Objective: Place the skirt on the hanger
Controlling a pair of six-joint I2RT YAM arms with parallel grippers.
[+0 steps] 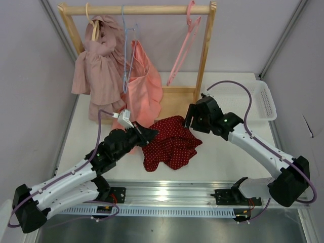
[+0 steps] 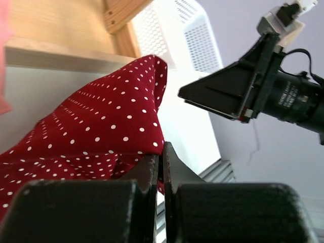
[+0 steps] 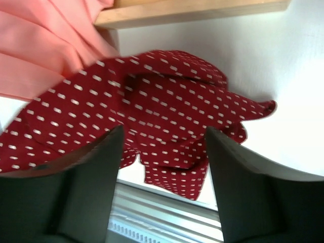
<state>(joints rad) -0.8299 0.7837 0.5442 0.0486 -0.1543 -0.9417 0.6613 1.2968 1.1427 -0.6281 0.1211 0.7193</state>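
Top view: the skirt (image 1: pixel 169 144) lies crumpled at frame centre on the table (image 1: pixel 228 157). The hanger (image 1: pixel 185 48) hangs on the rail (image 1: pixel 152 9), upper right. The left gripper (image 1: pixel 151 133) meets the skirt's left edge, and the right gripper (image 1: pixel 191 120) sits at its upper right.
Left wrist: jaws pressed together, pinching the skirt's edge.
Right wrist: jaws spread above the skirt.

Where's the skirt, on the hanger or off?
Off. The skirt lies bunched on the table; the hanger hangs bare on the rail.
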